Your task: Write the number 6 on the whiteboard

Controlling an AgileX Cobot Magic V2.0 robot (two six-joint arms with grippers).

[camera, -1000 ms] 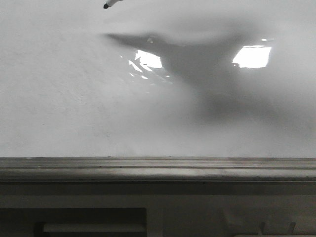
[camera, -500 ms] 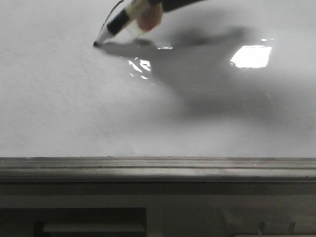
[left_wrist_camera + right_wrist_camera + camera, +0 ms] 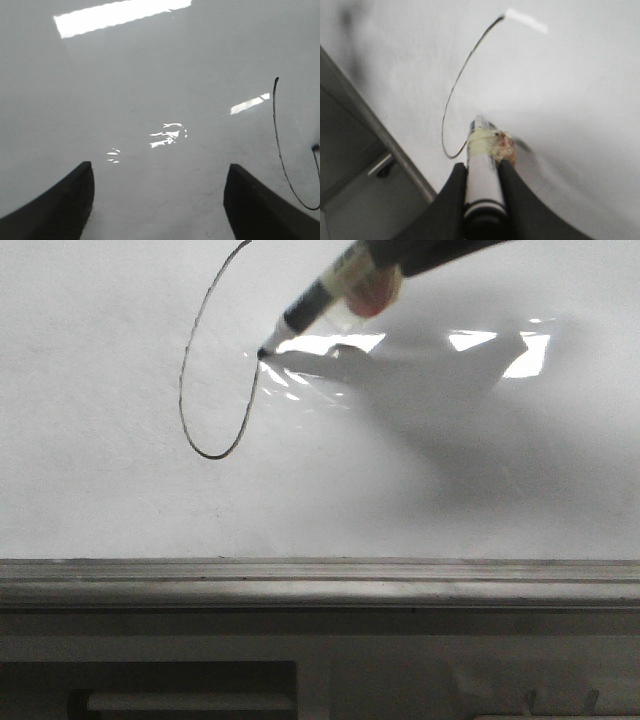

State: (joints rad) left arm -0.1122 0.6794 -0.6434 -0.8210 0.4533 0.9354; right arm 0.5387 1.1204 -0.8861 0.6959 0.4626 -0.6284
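Note:
The whiteboard (image 3: 110, 490) is glossy white and fills most of the front view. A thin black line, part of the number 6 (image 3: 184, 380), runs down from the top edge, curves round at the bottom and rises to the marker's tip. My right gripper (image 3: 481, 167) is shut on a marker (image 3: 320, 303) with a taped barrel; its tip touches the board at the line's end. The line also shows in the right wrist view (image 3: 455, 95) and in the left wrist view (image 3: 280, 145). My left gripper (image 3: 157, 197) is open and empty above bare board.
A dull grey-brown ledge (image 3: 320, 580) runs along the board's near edge. Bright light reflections (image 3: 525, 352) and the arm's shadow lie on the board to the right of the marker.
The marker came down onto the board, drew the long stroke downward, curved round the bottom and moved up and right to its present spot.

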